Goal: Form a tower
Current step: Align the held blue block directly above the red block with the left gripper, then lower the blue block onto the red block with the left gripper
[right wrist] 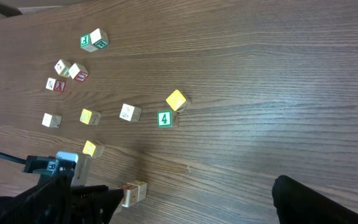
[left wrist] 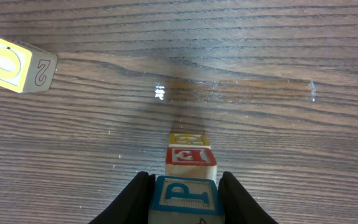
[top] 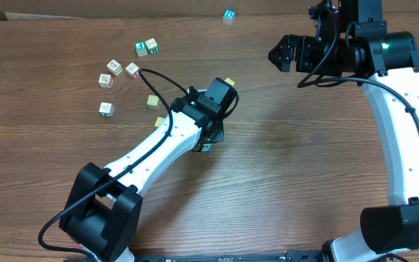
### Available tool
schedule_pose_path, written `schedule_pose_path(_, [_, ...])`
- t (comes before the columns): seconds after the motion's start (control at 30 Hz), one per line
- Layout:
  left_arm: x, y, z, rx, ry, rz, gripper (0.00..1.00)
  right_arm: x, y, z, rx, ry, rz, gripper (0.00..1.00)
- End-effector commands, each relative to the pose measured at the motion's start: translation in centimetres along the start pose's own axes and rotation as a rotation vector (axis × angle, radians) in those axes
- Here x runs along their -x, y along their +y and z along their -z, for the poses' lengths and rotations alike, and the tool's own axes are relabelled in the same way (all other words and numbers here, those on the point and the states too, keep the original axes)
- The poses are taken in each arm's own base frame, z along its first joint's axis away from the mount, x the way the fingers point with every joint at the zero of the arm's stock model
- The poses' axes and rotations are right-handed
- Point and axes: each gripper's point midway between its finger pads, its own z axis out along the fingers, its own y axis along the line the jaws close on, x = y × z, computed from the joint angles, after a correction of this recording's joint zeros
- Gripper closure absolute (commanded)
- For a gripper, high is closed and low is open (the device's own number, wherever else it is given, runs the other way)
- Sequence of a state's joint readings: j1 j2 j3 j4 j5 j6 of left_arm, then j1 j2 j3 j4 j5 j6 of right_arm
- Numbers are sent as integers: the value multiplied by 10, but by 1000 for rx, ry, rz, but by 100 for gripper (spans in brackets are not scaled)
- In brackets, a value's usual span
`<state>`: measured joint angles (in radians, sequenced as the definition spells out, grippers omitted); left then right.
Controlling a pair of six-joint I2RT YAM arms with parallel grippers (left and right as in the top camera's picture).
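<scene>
Left wrist view: left gripper (left wrist: 185, 204) nearly closed, smooth black fingers (left wrist: 131, 200) set flat against two opposite sides of the top cube of the tower (left wrist: 190, 163), no gap visible on either side. Tower seen from above, upright on the counter (left wrist: 272, 56). Small square-edged wooden cubes: top one with a teal-blue frame and a printed "P", next one pale with a red frame and letter, lowest one yellow with only an edge showing. Slightly out of line, each cube shifted a little from the one above.

Counter dark brown, matte, with long streaky wood grain and a faint glare patch beyond the tower. Up at the left, well apart, a loose yellow cube (left wrist: 14, 61), tilted, with an "O" on one face and a "2" on the next.

Overhead: tower almost wholly hidden under the left gripper, near mid-counter. Another yellow cube (top: 228, 81) just beside the wrist. Scattered cubes (top: 115, 73) farther left, well apart from the stack, and a blue cube (top: 228, 16) alone at the far edge. Right gripper (top: 271, 52) off to the right, jaws spread wide, holding nothing, well clear of the tower.
</scene>
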<state>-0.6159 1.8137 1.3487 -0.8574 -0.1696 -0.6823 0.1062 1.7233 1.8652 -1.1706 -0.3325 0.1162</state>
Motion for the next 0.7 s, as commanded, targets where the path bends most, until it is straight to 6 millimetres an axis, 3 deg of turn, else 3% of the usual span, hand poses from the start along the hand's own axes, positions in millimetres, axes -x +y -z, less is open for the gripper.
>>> schedule_pose_path(0.0, [0,-1,0,4,-12,14,73,4,5,6,1,-22,14,0])
schedule_pose_path(0.67, [1,-5,1,-4,-20,11,72,4,5,6,1,-22,14,0])
